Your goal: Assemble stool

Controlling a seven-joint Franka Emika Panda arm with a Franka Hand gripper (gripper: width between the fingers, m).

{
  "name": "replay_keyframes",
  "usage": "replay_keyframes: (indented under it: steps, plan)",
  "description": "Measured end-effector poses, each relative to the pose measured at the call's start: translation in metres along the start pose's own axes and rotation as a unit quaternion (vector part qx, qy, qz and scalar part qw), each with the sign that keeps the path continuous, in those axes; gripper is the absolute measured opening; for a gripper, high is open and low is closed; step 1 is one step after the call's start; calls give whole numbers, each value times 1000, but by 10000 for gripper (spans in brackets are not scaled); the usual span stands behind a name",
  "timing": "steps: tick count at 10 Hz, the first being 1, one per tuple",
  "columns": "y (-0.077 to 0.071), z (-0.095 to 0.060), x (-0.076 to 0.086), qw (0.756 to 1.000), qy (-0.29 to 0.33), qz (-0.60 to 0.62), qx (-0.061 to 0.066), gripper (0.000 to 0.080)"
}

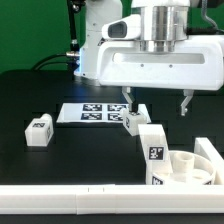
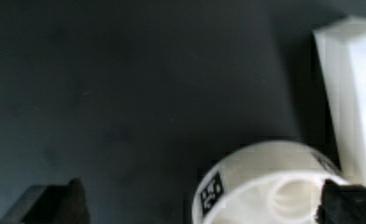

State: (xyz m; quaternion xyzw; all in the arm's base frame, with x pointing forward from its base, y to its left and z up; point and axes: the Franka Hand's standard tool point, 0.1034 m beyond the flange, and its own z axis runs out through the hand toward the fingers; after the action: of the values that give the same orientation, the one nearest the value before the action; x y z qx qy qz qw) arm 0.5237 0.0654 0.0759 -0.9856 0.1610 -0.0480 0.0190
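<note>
The stool's round white seat (image 1: 192,168) lies at the exterior view's lower right, its recessed sockets facing up. One blocky white leg (image 1: 152,143) with a square tag stands upright in the seat's left side. A second leg (image 1: 133,119) lies just behind it, and a third (image 1: 39,130) sits alone toward the exterior view's left. My gripper (image 1: 156,103) hangs above the table behind the seat, open and holding nothing. In the wrist view the seat (image 2: 269,178) shows its tag and one socket near one dark fingertip (image 2: 356,203). The gripper (image 2: 206,206) there is spread wide.
The marker board (image 1: 92,113) lies flat behind the legs. A long white rail (image 1: 60,200) runs along the front edge and turns up the right side (image 1: 211,150), also seen as a white bar (image 2: 349,90) beside the seat. The table is black.
</note>
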Motion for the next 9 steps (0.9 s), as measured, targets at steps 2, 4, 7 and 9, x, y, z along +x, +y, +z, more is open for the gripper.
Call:
replay_keyframes:
  steps: [2,4,7,9]
  plan:
    - [1,0,1,998,1,-61,-1,649]
    - [7,5,-11,990,-23,-142,-7,649]
    - [15,14,-40,972,-48,-230,-24,649]
    - [17,15,-43,967,-69,-242,-25,649]
